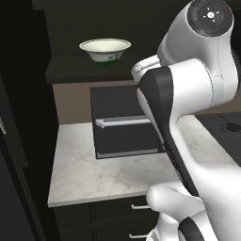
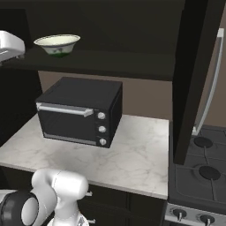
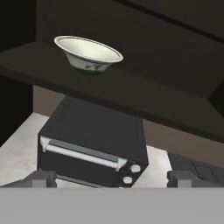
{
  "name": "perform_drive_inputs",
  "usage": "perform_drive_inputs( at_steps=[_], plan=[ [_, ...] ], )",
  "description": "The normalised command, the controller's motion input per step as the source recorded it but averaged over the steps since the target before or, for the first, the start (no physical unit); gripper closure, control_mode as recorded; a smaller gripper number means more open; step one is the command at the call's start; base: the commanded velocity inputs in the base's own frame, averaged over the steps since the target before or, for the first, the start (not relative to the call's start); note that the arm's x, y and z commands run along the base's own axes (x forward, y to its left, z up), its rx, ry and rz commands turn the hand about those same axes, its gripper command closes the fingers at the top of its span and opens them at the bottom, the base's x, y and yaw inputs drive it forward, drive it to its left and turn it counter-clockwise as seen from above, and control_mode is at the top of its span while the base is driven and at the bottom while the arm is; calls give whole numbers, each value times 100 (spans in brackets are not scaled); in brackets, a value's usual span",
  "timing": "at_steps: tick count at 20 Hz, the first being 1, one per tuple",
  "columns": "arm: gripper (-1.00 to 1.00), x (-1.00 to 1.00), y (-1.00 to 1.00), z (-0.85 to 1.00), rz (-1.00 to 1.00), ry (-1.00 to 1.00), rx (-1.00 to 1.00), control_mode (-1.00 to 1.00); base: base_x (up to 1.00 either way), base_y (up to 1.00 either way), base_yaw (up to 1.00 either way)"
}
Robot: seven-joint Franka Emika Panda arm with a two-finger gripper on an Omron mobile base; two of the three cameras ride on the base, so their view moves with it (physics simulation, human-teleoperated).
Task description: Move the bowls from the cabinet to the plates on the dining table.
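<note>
My fingers (image 3: 111,177) spread wide, empty, aimed at cabinet (image 3: 144,94). Cream-white bowl (image 3: 87,53) upright on open shelf, 11 o'clock in hand view, well apart from fingers. Toaster oven (image 3: 94,148) on counter (image 2: 137,154) directly below shelf, so approach high.

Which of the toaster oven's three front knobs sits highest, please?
The top knob on the toaster oven, beside the right end of the silver door handle; the other two knobs sit in a column below it.
</note>
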Motion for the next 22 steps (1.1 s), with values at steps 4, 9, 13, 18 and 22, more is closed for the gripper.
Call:
perform_drive_inputs(
  at_steps=[4, 9, 13, 18, 22],
  plan=[
    [-100, 28, -6, -11, 14, -5, -6, -100, 0, 0, 0],
    [-100, 18, 0, 0, 15, -5, -10, -100, 0, 0, 0],
    [-100, 14, 7, 2, 13, 1, -13, -100, 0, 0, 0],
    [-100, 21, 14, 8, 11, 1, -13, -100, 0, 0, 0],
    [-100, 16, 19, 15, 9, 1, -15, -100, 0, 0, 0]
  ],
)
